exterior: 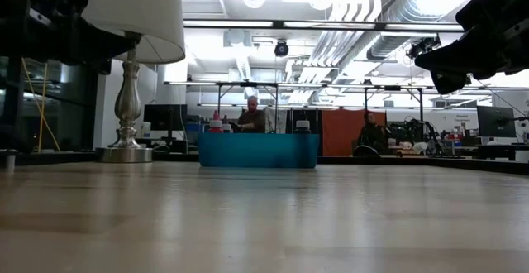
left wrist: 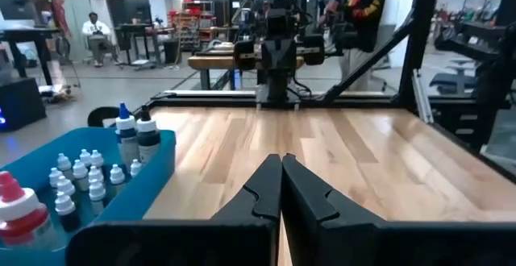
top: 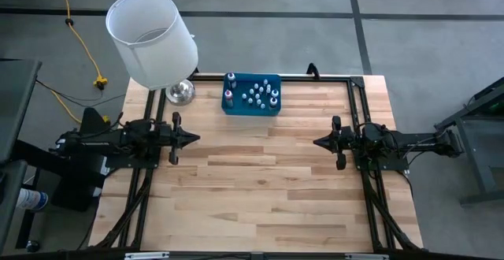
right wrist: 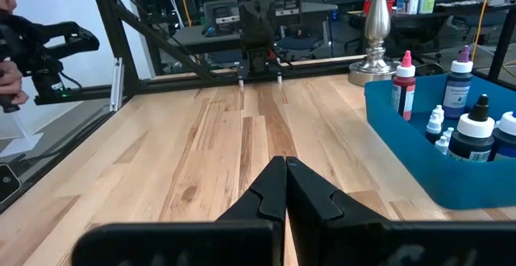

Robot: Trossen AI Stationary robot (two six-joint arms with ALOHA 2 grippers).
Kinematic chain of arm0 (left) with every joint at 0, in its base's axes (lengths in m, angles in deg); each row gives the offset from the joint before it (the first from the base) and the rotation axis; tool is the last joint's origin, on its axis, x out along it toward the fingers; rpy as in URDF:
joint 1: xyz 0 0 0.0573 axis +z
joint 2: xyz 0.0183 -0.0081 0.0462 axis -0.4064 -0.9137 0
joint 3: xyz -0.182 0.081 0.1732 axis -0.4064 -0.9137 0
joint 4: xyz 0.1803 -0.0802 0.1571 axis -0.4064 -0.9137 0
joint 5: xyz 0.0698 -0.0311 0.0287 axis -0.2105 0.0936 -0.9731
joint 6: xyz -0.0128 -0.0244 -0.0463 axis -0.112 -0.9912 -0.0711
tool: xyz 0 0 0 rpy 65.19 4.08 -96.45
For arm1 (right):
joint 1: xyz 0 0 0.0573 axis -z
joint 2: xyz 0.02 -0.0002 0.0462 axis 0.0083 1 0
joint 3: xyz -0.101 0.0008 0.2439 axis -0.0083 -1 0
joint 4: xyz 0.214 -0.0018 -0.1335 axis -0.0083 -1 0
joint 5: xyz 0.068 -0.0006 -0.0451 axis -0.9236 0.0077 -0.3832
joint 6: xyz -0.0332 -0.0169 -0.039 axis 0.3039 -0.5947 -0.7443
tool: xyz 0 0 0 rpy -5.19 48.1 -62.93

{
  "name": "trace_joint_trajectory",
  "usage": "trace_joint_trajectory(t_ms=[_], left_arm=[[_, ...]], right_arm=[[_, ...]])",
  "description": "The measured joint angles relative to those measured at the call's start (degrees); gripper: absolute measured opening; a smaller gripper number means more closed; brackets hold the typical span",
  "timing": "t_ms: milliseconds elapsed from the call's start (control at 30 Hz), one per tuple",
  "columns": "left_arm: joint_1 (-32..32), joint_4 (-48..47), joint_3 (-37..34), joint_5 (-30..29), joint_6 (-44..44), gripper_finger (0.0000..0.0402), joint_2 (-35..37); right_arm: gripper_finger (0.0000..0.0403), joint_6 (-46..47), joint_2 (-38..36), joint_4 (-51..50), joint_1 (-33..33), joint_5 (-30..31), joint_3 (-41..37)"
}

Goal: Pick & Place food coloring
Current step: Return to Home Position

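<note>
Well, food coloring (top: 260, 96) occupies blue bin (top: 250, 112) (left pincer (top: 194, 139), right pincer (top: 316, 143) closed).

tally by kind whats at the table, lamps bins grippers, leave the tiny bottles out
lamp: 1
blue bin: 1
grippers: 2 (left gripper, right gripper, both shut and apart from the bin)
total: 4

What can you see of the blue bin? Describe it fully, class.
The blue bin is a shallow, rectangular, open-topped tub, plastic-looking, sitting flat on the wooden table near its far edge. It holds many small white-capped food coloring bottles, upright, with taller ones at both ends. The lamp base stands beside it, apart.
</note>
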Motion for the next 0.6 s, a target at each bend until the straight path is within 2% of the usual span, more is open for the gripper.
trace_joint_trajectory(t_ms=[167, 300, 467, 600], left_arm=[[0.03, -0.21, -0.02, 1.79, 3.64, 0.0000, -1.15], [-0.01, -0.32, -0.02, 2.32, 2.20, 0.0000, -3.64], [0.01, -0.38, -0.02, 2.26, 7.36, 0.0000, -6.65], [0.01, -0.36, -0.03, 2.38, 6.75, 0.0000, -7.08]], right_arm=[[0.0000, 0.01, 0.00, -0.03, 0.01, 0.00, 0.00], [0.0000, -0.01, 0.00, -0.07, 0.00, -0.02, 0.00], [0.0000, -0.01, 0.00, -0.08, 0.01, 0.00, 0.00], [0.0000, -0.01, 0.00, -0.09, 0.00, 0.00, 0.00]])
